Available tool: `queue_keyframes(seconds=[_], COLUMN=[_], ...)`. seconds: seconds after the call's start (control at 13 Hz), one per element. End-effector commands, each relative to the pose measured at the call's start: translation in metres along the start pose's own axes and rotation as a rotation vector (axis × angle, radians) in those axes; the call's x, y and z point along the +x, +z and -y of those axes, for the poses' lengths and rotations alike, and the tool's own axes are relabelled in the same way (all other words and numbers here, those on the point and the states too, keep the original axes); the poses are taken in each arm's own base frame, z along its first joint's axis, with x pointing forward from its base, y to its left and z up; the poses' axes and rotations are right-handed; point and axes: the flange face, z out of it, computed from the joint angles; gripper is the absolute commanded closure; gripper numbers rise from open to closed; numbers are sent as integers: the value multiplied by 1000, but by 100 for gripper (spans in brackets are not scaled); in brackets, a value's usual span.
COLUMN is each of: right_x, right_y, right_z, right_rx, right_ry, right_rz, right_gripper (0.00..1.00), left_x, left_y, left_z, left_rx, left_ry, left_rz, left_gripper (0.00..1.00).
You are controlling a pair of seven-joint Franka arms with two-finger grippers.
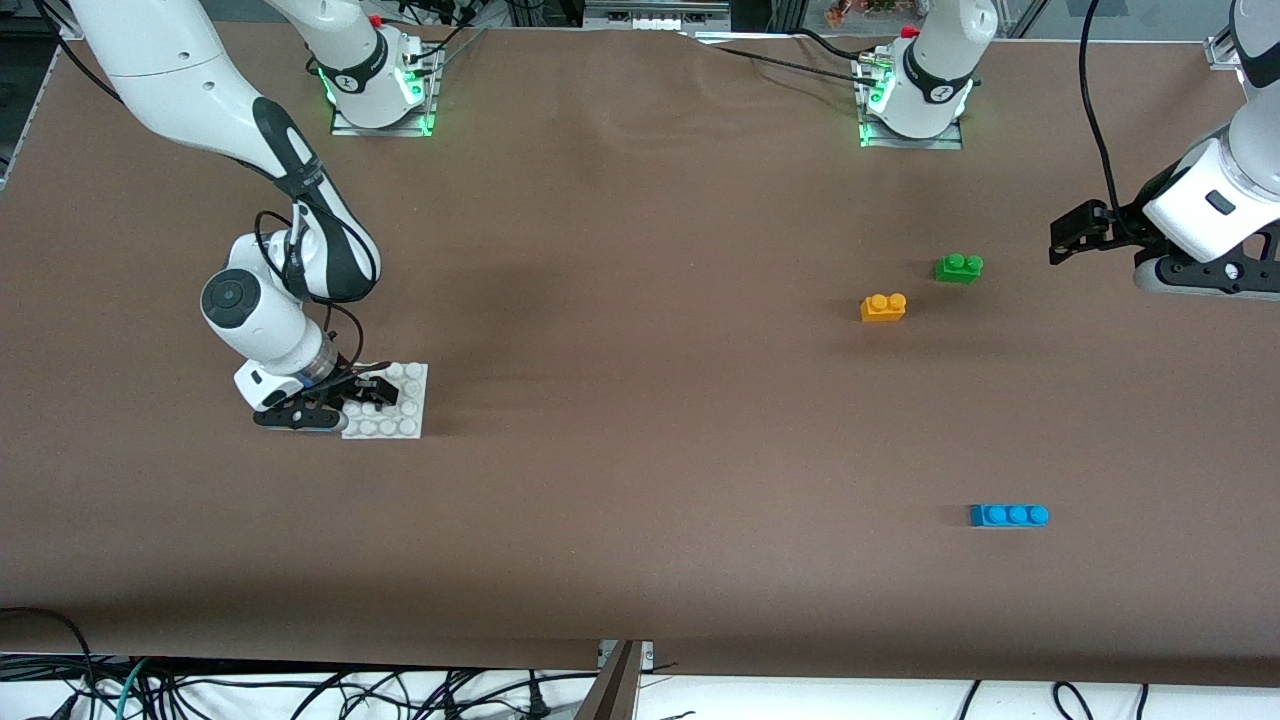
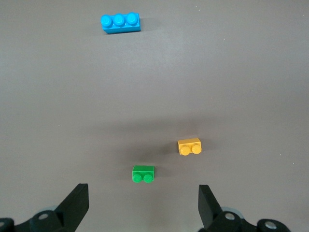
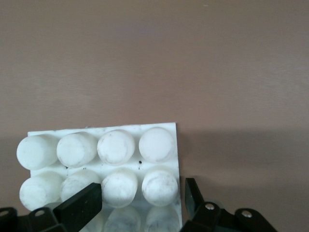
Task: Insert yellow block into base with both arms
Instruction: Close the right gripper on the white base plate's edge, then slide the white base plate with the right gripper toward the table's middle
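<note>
We see the right gripper [image 1: 352, 398] down at the right arm's end of the brown table [image 1: 620, 300], its fingers [image 3: 79, 205] open over the flat square white studded plastic base [image 1: 392, 403] at one edge. The small orange-yellow two-stud plastic block [image 1: 883, 307] sits untouched toward the left arm's end (just beside a green two-stud brick [image 1: 958, 267]). The left gripper [image 2: 144, 208] hovers there, spread wide.

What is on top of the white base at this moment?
On the base only the right gripper sits, open over its edge toward the right arm's end. No brick is on it. The studs under the gripper's fingers are covered.
</note>
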Motion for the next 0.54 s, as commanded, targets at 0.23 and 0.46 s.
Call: queue_keyframes(seconds=[0.23, 0.46], right_x=[-13, -21], right_y=[3, 5], right_z=[72, 115], right_rx=[51, 63], right_ry=[60, 83], right_rz=[-6, -5], right_gripper=[20, 20], left_x=[1, 1], left_y=[-5, -5], left_z=[-2, -1], left_rx=[-18, -18], left_ry=[-9, -10], left_rz=[5, 5], left_gripper=[0, 0])
